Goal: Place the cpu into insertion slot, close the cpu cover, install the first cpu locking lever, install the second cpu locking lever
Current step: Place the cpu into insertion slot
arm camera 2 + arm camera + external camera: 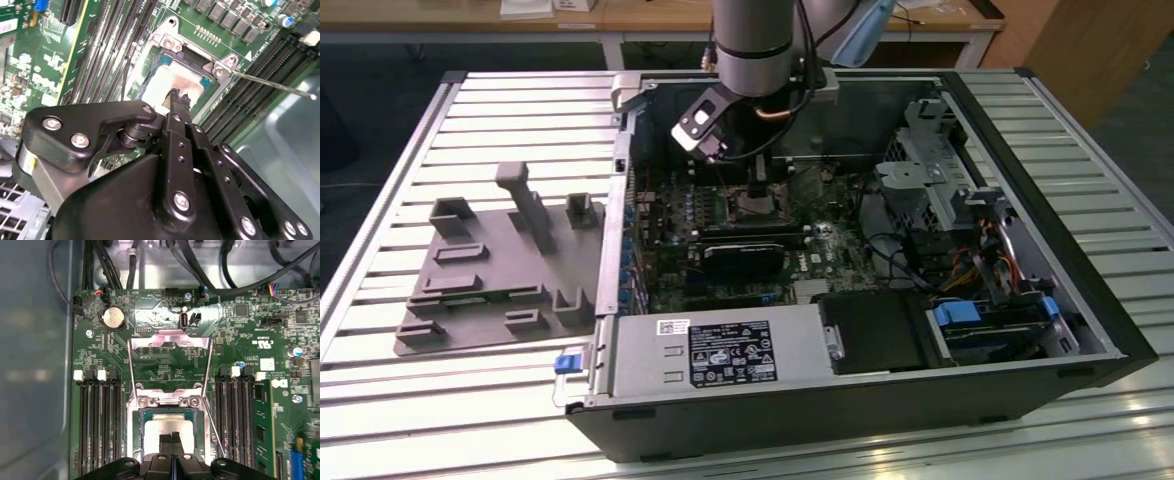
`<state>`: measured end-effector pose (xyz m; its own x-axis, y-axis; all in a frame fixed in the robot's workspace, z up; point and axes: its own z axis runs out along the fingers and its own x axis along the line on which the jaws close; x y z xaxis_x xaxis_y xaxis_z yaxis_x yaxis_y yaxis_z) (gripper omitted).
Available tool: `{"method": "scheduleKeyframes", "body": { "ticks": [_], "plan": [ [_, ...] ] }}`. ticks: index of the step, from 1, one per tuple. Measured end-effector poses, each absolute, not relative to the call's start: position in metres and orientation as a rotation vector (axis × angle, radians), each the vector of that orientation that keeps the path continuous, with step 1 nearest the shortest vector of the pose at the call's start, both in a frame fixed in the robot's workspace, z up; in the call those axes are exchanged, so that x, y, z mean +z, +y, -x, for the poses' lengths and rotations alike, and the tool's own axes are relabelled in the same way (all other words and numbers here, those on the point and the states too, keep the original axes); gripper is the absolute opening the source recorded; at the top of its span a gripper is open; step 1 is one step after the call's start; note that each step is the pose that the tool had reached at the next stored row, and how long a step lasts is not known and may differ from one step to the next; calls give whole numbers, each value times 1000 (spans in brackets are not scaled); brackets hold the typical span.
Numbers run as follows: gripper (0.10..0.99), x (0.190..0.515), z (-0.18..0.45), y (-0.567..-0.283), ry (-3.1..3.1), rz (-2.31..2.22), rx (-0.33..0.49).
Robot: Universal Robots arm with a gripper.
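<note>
Just one cpu point(158, 425), one gripper point(171, 435)

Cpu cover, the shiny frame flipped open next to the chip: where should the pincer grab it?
Take the cpu cover by its free end bar, farthest from the insertion slot. It hinges at the slot and stands swung open, so that thin bar is clear. Probably come from above, pinching across its flat faces.

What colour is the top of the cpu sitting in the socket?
Pale silvery-grey with a faint pinkish sheen; the cpu shows best in the second wrist view.
</note>
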<state>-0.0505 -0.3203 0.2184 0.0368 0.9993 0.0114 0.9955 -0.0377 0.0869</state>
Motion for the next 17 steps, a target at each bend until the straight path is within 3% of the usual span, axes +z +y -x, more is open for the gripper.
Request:
{"method": "scheduleKeyframes", "body": {
  "ticks": [17],
  "plan": [
    [102, 255, 51, -320, 2139, -2221, 108]
  ]
}}
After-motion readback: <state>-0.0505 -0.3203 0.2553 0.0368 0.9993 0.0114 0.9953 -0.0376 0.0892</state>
